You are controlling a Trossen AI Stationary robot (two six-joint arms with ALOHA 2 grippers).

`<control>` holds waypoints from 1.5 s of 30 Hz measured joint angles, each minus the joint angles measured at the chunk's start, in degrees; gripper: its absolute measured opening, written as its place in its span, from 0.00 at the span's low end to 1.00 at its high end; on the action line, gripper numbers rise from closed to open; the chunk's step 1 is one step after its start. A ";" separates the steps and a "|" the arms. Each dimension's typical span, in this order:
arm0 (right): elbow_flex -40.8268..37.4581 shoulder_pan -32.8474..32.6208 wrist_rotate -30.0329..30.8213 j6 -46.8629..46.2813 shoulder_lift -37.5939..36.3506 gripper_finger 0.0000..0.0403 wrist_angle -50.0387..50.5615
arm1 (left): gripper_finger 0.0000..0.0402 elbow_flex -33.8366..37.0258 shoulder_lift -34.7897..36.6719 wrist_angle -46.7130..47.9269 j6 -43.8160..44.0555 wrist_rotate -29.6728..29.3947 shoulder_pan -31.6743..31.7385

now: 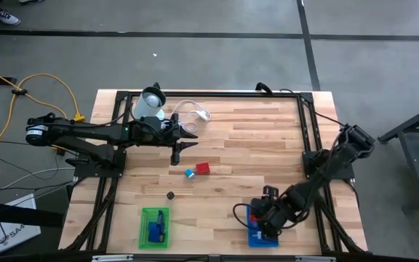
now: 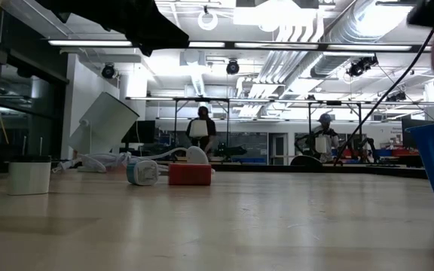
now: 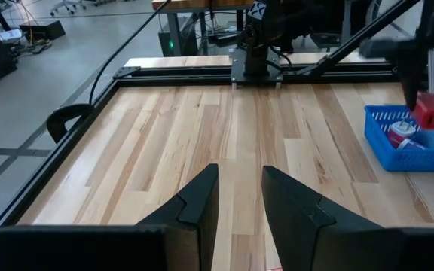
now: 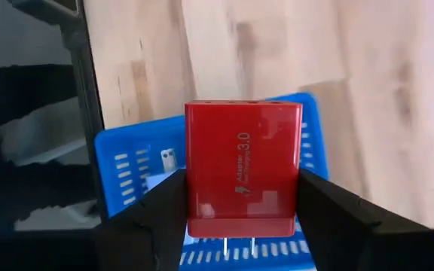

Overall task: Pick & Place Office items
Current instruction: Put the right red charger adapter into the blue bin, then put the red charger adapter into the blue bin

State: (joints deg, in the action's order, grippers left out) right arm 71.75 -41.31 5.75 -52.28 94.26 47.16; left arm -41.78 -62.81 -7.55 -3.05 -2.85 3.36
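My right gripper [image 4: 243,218] hangs over the blue basket [image 4: 126,169] at the table's near right, shut on a red charger block [image 4: 243,169]. The basket holds other small items [image 3: 405,134]. A second red block [image 1: 202,168], a blue-and-white piece [image 1: 190,173] and a small dark round piece [image 1: 171,195] lie on the table's middle. A green basket [image 1: 155,227] at the near left holds a blue piece. My left gripper [image 3: 239,188] waits above the far left of the table, with a narrow gap between its fingers and nothing in it. My right gripper pinches the red charger block by two opposite sides [image 4: 193,203] between its two fingers [image 4: 157,218]. The fingers come from above, pointing steeply down. The block is lifted clear, its printed face toward the wrist camera, over the blue basket.
A pale lamp with a tilted round shade stands at the far left, with a coiled white cable [image 1: 191,110] beside it. A black frame [image 1: 308,138] runs along the table's edges. Bare wood lies between the two baskets. People stand in the room behind the table [image 2: 202,128].
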 joint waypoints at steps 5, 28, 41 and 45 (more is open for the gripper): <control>-4.96 1.10 -4.35 -0.32 0.00 0.50 -5.06 | 0.24 0.00 0.00 0.00 0.00 -0.02 0.02; -6.91 1.35 -4.20 0.93 0.00 0.51 -5.44 | 0.24 0.00 0.00 -0.01 0.00 -0.01 0.01; -6.91 1.35 -4.20 1.11 0.00 0.60 -5.44 | 0.24 0.00 0.00 -0.01 0.00 -0.01 0.01; -6.91 1.35 -4.20 1.07 0.00 0.61 -5.47 | 0.24 0.00 0.00 -0.02 0.00 -0.02 0.00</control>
State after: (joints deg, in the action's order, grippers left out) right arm 64.84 -39.97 1.54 -51.21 94.26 41.69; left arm -41.78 -62.81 -7.57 -3.05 -2.87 3.36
